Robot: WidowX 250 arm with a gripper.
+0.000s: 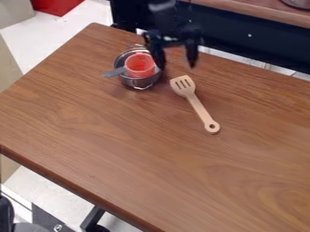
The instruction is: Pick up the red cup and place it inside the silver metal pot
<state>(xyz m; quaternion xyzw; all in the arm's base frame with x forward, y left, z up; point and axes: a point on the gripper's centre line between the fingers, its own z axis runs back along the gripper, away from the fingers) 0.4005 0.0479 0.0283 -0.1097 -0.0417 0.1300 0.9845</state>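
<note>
Black two-finger gripper (176,55): near the top edge of the view, hanging over the far part of the brown wood-grain table (121,149). Fingers set wide apart, bare tabletop visible between them; nothing held.

Nearest things: a small round silver metal pot (140,83) and a pale wooden slotted spatula (196,104). In the view, one finger overlaps the right side of the pot's rim; contact between the two cannot be determined. The other finger is above and slightly right of the spatula's head, apart from it.

Pot: upright, toward the far left part of the table, with thin wire handles on its near and far sides. A red-orange cup (140,66) sits inside it. A flat grey strip (113,72) extends leftward from beside the cup, out over the pot's rim; its other end is hidden.

Spatula: flat on the table, just right of the pot and not touching it. Slotted head points toward the gripper; handle runs down and to the right, ending in a rounded tip with a hole.
</note>
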